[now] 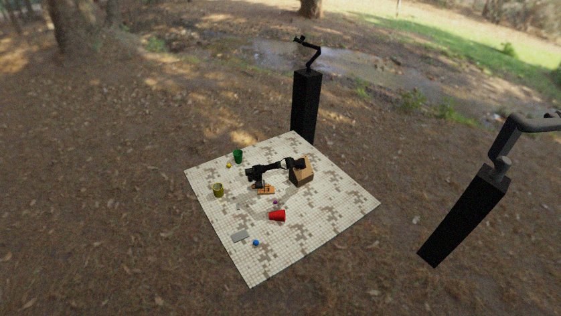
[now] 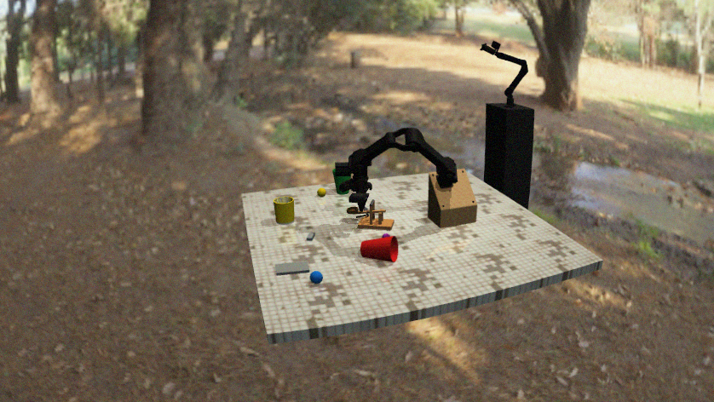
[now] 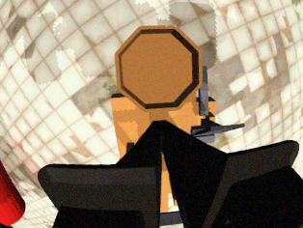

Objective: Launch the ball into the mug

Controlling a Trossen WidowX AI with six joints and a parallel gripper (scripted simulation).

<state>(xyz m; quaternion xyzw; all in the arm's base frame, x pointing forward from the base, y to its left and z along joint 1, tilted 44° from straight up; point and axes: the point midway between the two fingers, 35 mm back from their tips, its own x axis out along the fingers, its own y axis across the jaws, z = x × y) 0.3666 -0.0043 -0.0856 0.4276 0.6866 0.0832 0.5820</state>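
Observation:
The orange catapult (image 1: 266,191) (image 2: 375,224) stands near the middle of the table, its lever close to level. Its octagonal cup (image 3: 156,68) (image 2: 352,209) is empty. My gripper (image 3: 159,127) (image 2: 362,209) is shut with nothing between the fingers; its tips are at the lever just behind the cup, though contact is hard to make out. The yellow mug (image 1: 218,190) (image 2: 284,211) stands upright beyond the cup end. A purple ball (image 1: 275,201) (image 2: 386,235) lies beside the catapult, a blue ball (image 1: 256,242) (image 2: 316,277) near the front edge, and a yellow ball (image 1: 228,165) (image 2: 321,192) near the green cup.
The red cup (image 1: 277,215) (image 2: 377,248) (image 3: 9,197) lies on its side near the purple ball. The green cup (image 1: 237,156) (image 2: 340,181) stands at the back. A grey plate (image 1: 239,235) (image 2: 292,268) and a small grey block (image 1: 237,206) (image 2: 310,236) lie at the left.

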